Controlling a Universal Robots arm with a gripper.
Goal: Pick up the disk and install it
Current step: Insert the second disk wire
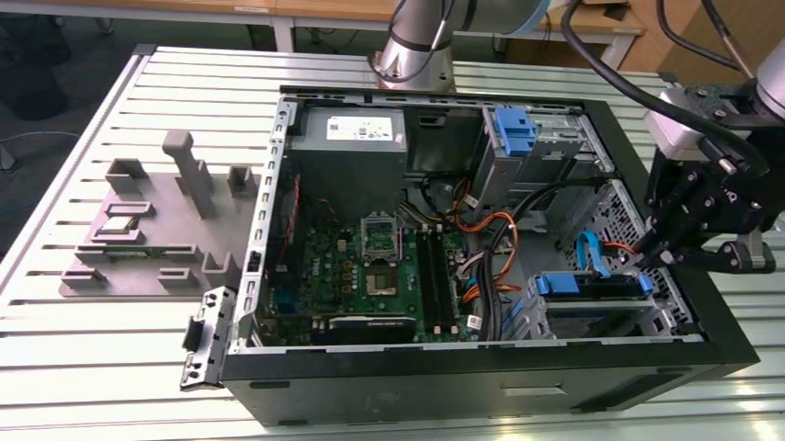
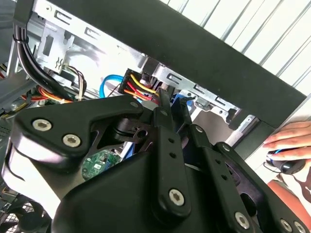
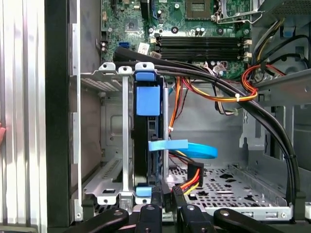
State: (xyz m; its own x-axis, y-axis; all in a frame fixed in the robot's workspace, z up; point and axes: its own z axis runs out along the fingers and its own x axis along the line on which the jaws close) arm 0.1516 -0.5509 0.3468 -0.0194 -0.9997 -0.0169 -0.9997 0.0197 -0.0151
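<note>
At the exterior view's right edge of the open computer case [image 1: 491, 363], the gripper [image 1: 663, 253] hangs low over the drive cage [image 1: 589, 308], where the disk [image 1: 593, 286] already sits with its blue frame showing above the metal rails. In the first wrist view the disk [image 3: 146, 141] stands on edge in the cage slot, blue tabs at both ends, and the gripper [image 3: 165, 196] has its two fingertips drawn close together right at the disk's near end, beside the red, yellow and black power plug [image 3: 192, 177] and the blue data cable [image 3: 187, 148]. Whether the fingertips pinch the disk's edge or the plug, I cannot tell; they look nearly closed, with only a narrow gap between them. The disk seems seated or close to it, so the work in hand is most likely the last pressing home or the connecting of cables. Doing it well means pushing straight along the rails, not at a slant, so the frame tabs catch on both sides, and keeping the fingertips off the loose orange and black wires [image 3: 228, 94] that cross just above. A person's hand [image 2: 291, 138] rests outside the case in the second wrist view.
</note>
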